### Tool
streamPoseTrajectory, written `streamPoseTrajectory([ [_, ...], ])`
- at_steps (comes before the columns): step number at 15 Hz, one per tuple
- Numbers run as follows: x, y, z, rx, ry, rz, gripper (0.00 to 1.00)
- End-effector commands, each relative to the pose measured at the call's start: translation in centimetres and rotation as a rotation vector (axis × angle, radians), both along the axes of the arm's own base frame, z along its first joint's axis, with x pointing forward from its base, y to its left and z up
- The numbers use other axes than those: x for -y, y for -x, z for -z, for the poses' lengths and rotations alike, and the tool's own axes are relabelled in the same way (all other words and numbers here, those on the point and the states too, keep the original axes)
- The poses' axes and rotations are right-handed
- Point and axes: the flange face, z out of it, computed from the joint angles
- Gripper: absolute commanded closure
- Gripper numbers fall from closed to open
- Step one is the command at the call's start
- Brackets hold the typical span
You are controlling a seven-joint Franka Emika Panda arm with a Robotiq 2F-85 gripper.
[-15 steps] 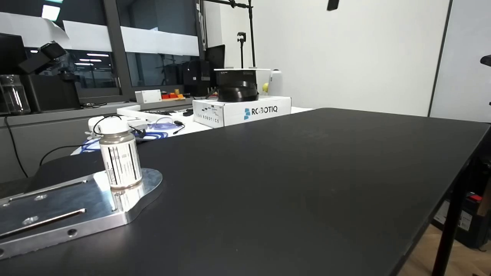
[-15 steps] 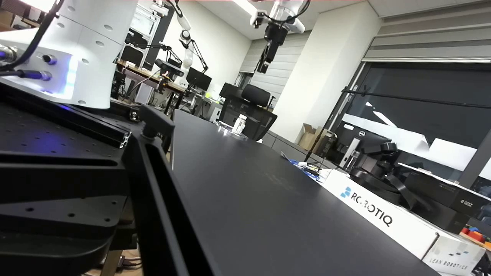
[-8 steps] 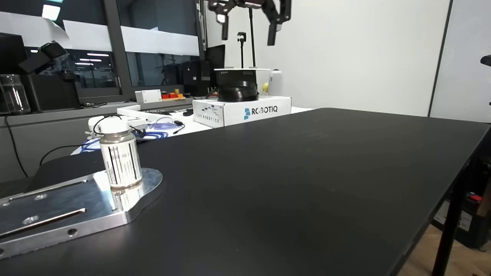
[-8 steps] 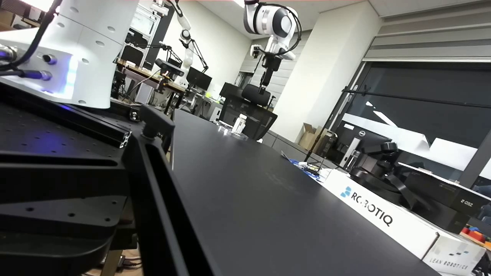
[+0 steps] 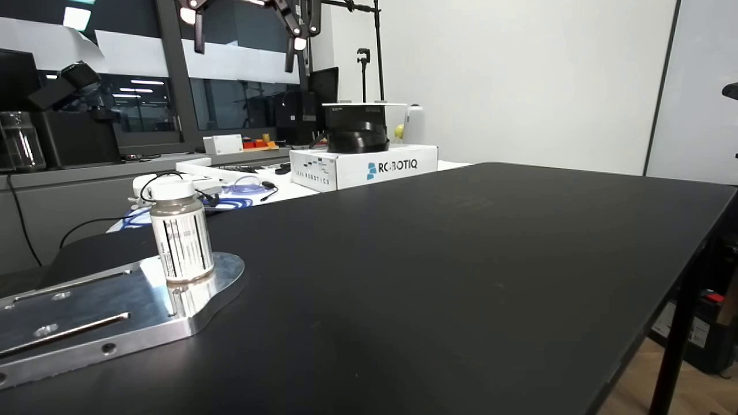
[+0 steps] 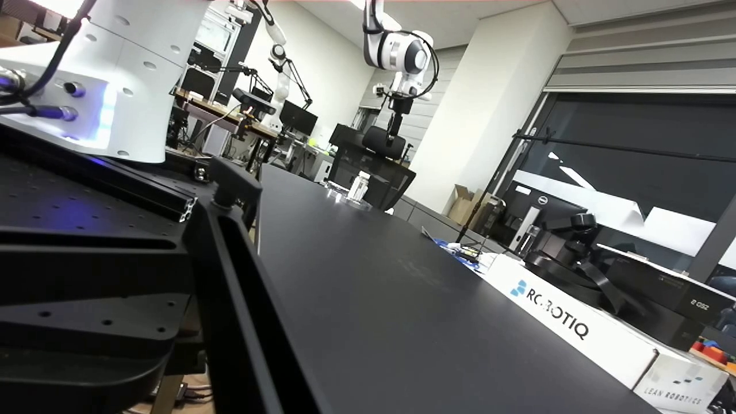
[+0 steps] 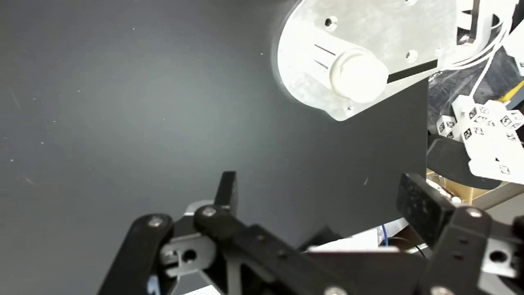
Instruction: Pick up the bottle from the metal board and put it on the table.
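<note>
Up there in midair, the jaws hang spread wide, apart from the white-capped bottle (image 5: 183,245), which stands upright on the rounded end of the metal plate (image 5: 104,300). That lies on the black surface (image 5: 461,259), a white Robotiq box (image 5: 353,173) past its edge.

free air over the bottle (image 5: 183,245); the gripper (image 5: 244,59) hangs higher, well apart, clear gap between its jaws. bottle stands upright near the rounded end of the metal board (image 5: 98,301): room around its sides, board's raised face blocking below. wide free stretch of table (image 5: 461,259) past that end. side obstacle: white robotiq box (image 5: 383,168) just beside the table's edge, in both exterior views.
</note>
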Motion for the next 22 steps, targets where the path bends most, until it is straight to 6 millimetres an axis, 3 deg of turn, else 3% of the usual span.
streamPoseTrajectory([
  [1,-0.5,-0.5,0.3,-0.001,-0.004,-0.001,0.0],
  [11,-0.7,-1.2,0.5,-0.003,-0.006,0.004,0.0],
  [22,-3.7,-3.4,6.5,-0.03,0.03,-0.022,0.0],
])
